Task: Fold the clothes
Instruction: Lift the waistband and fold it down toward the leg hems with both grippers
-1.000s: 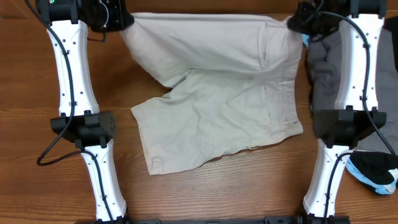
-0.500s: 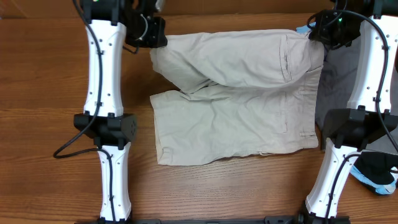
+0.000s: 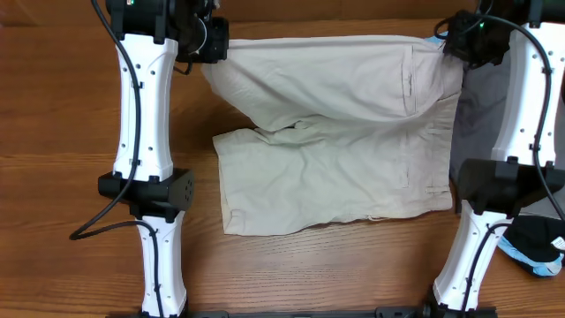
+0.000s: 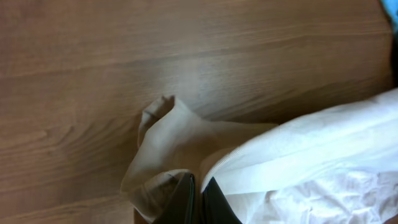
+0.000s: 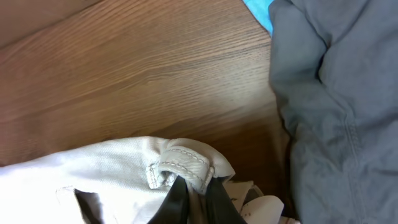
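Observation:
The light beige shorts (image 3: 327,150) lie in the middle of the table, their far half lifted and stretched between the two grippers. My left gripper (image 3: 214,40) is shut on the shorts' leg hem at the far left; the hem cloth (image 4: 168,149) bunches at the fingertips (image 4: 199,190). My right gripper (image 3: 452,44) is shut on the waistband corner with its belt loop (image 5: 186,163) at the far right, fingertips (image 5: 196,190) pinching it. The near half of the shorts rests flat on the wood.
Grey shorts (image 3: 481,115) lie at the far right under the right arm, also in the right wrist view (image 5: 336,93). A light-blue piece (image 5: 258,12) peeks out beside them. A black and light-blue garment (image 3: 534,247) sits at the right front.
Both grippers first carried the lifted half of the shorts to the right and the garment shifted with them. In the last half second the left gripper moved slightly left, stretching the cloth tighter.

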